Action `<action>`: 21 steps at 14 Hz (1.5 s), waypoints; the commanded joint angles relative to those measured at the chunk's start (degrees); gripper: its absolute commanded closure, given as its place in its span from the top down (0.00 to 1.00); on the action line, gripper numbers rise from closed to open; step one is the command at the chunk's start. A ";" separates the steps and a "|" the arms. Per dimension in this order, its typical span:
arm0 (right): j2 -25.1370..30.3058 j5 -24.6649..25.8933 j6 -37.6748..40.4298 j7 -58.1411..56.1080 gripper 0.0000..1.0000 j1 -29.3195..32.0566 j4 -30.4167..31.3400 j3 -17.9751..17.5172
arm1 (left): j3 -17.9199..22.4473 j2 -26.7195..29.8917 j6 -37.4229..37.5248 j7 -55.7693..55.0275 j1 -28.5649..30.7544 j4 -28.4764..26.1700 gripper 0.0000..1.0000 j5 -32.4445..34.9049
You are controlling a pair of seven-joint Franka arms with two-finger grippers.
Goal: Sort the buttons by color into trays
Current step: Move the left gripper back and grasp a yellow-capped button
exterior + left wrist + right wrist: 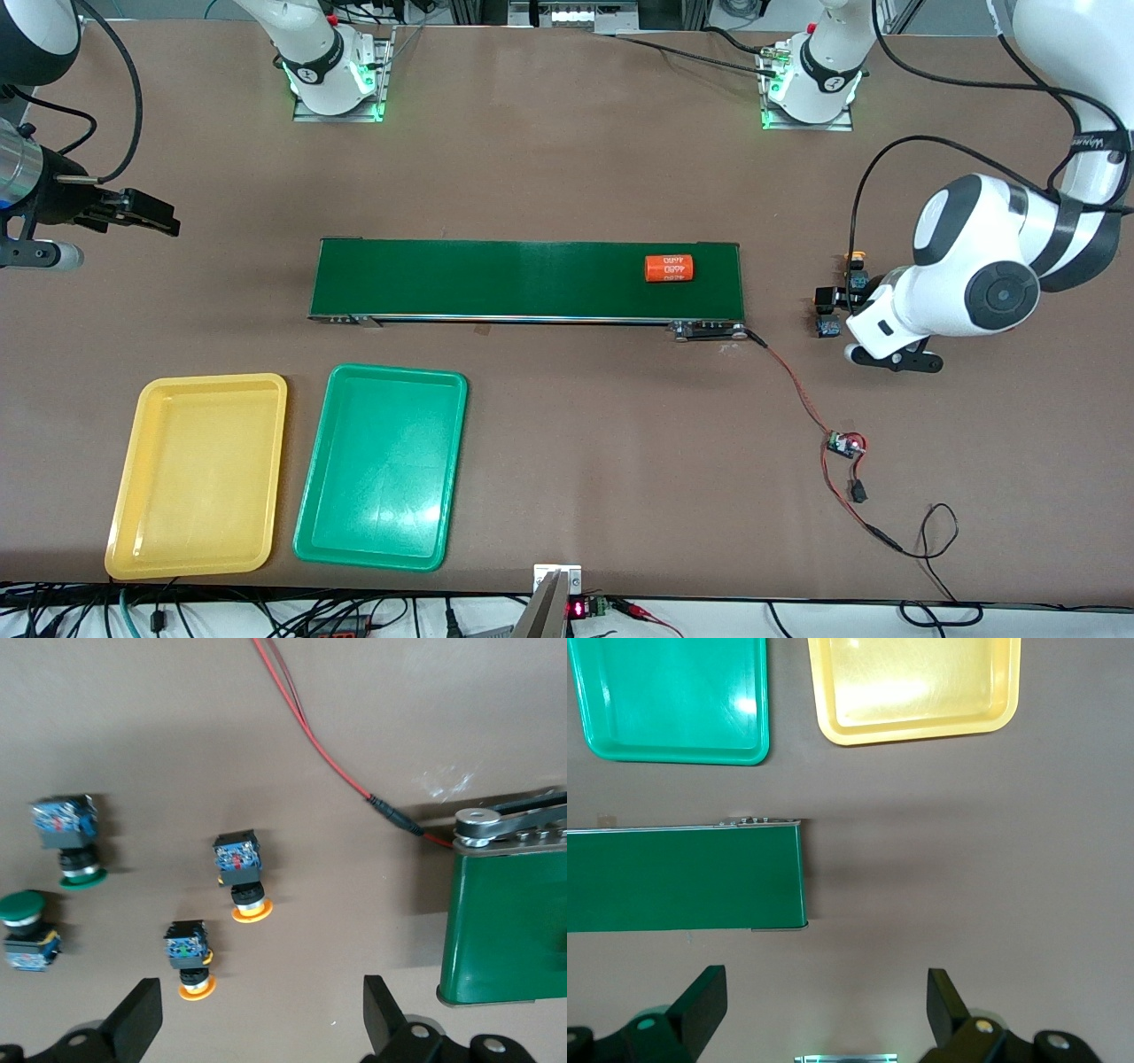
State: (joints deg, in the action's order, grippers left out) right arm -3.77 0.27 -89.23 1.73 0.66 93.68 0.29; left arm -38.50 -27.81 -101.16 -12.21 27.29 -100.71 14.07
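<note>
I see the left tool (257,1019) hovering, fingers spread, over four buttons on the worktop (567,177) near the left arm's end, just off the conveyor belt (496,279): two yellow-capped buttons (239,875) (190,958) and two green-capped buttons (69,837) (27,928). The right tool (824,1014) waits, spread, at the other end. The yellow tray (199,474) and green tray (383,465) sit side by side near the front edge.
</note>
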 commanded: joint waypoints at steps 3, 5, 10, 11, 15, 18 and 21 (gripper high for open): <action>-0.36 -0.19 0.81 -1.99 1.00 0.48 -0.86 -0.20 | 0.70 -5.24 -10.07 -6.94 0.74 -5.17 1.00 2.54; -0.36 -0.19 0.81 -1.99 1.00 0.48 -0.86 -0.20 | 2.28 -5.33 -15.80 -7.83 0.92 -8.27 1.00 9.71; -0.36 -0.19 0.72 -1.99 1.00 0.40 -0.86 -0.20 | 2.99 -8.31 -22.05 -7.83 2.59 -10.21 1.00 10.98; -0.36 -0.19 0.72 -1.99 1.00 0.40 -0.86 -0.20 | 3.08 -9.01 -22.67 -7.83 2.85 -10.30 0.97 10.98; -0.36 -0.19 0.72 -1.99 1.00 0.31 -0.86 -0.20 | 3.08 -9.99 -22.68 -7.83 3.03 -10.30 0.55 10.98; -0.36 -0.19 0.72 -1.99 1.00 0.40 -0.95 -0.20 | 2.82 -9.64 -21.28 -7.83 2.94 -9.95 0.23 10.98; -0.36 -0.19 0.72 -1.99 1.00 0.40 -0.86 -0.20 | -0.86 -7.09 -13.22 -8.10 2.68 -7.24 0.24 10.63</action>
State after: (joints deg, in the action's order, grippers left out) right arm -3.87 0.27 -89.23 0.94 0.66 93.68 0.29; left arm -36.30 -37.68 -120.08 -19.29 29.90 -109.81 23.63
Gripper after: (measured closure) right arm 0.000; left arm 0.590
